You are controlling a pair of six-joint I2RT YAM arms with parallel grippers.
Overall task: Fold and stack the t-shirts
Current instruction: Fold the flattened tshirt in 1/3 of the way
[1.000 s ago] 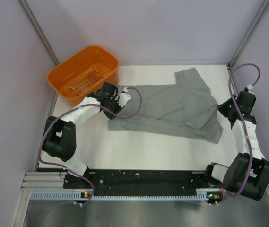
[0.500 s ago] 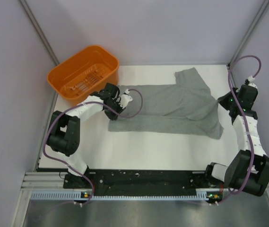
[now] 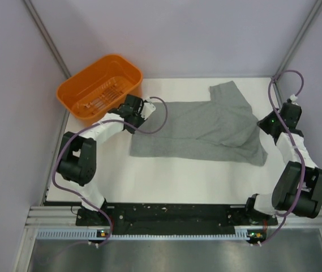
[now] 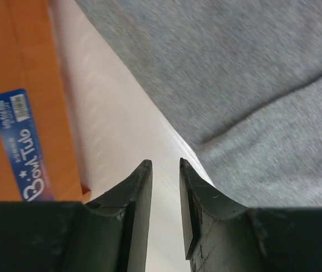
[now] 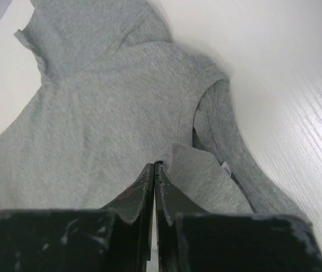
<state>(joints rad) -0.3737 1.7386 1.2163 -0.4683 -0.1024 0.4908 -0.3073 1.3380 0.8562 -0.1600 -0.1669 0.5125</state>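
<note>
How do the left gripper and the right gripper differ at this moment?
The left gripper has jaws slightly apart; the right gripper has them shut. Left is over bare table beside the grey t-shirt, holding nothing; right seems to pinch the shirt's edge. Both sit at the shirt's sides.

robotics lab test cell: a white tabletop (image 3: pixel 166 181) is boxed in on its far side and both flanks by plain pale-lilac panels (image 3: pixel 177 34) set between bare metal posts (image 3: pixel 46 37). along the tabletop's near edge, a black rail (image 3: pixel 172 214) on slotted aluminium framing (image 3: pixel 166 233) carries the left arm (image 3: pixel 73 164) and the right arm (image 3: pixel 299 187), both trailing looped purple cables (image 3: pixel 166 115). small lights (image 3: pixel 254 233) glow at the rail's ends.
</note>
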